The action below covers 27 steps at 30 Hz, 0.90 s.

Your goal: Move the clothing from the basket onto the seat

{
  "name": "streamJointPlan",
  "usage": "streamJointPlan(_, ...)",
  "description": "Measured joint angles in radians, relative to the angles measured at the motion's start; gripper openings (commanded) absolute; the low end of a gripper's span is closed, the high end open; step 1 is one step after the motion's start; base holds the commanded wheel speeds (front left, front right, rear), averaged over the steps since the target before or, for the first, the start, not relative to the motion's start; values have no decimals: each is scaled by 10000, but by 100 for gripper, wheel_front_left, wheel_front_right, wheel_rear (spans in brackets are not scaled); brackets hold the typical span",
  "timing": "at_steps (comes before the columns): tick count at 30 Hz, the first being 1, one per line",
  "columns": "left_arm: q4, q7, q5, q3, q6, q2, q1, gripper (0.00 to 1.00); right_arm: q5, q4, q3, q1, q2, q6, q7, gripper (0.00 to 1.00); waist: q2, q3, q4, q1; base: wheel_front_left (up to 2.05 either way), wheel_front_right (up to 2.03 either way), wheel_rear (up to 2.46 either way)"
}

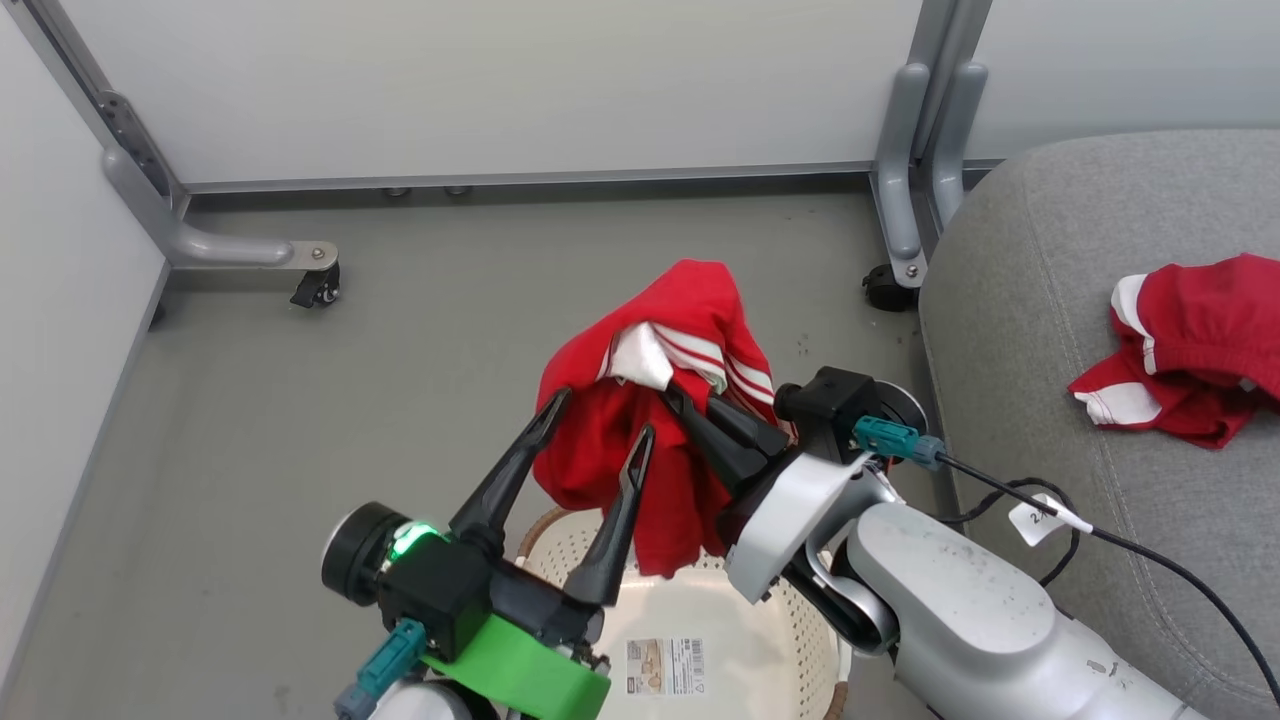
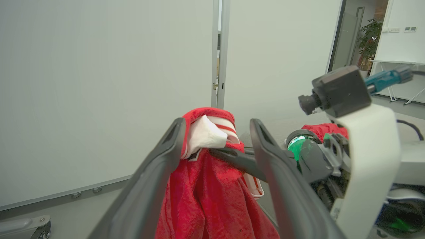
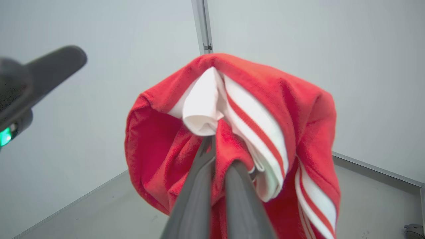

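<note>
The right claw pinches a red garment near its striped top. The cloth hangs with its long axis vertical, loose end down over the basket. The left claw gapes wide beside it. Another garment lies crumpled on the seat.

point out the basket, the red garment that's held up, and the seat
basket [image 1: 745, 650], head view, on its perforated cream inner wall
held red garment [image 1: 600, 430], head view, on its plain red body fabric
seat [image 1: 1010, 330], head view, on bare grey upholstery
</note>
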Motion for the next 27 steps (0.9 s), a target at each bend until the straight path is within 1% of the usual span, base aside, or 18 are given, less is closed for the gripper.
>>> streamJointPlan(7, 263, 445, 61, -307, 2, 357, 694, 100, -125, -2, -188, 120, 4, 0, 0, 0, 0, -129, 44, 0, 0, 0, 0)
streamJointPlan(19, 550, 690, -15, -433, 119, 633, 1105, 100, -251, 4, -299, 486, 27, 0, 0, 0, 0, -260, 7, 0, 0, 0, 0)
streamJointPlan(27, 579, 846, -17, -487, 165, 744, 1095, 100, -259, 8, -424, 567, 52, 0, -2, 0, 0, -217, -308, 0, 0, 0, 0)
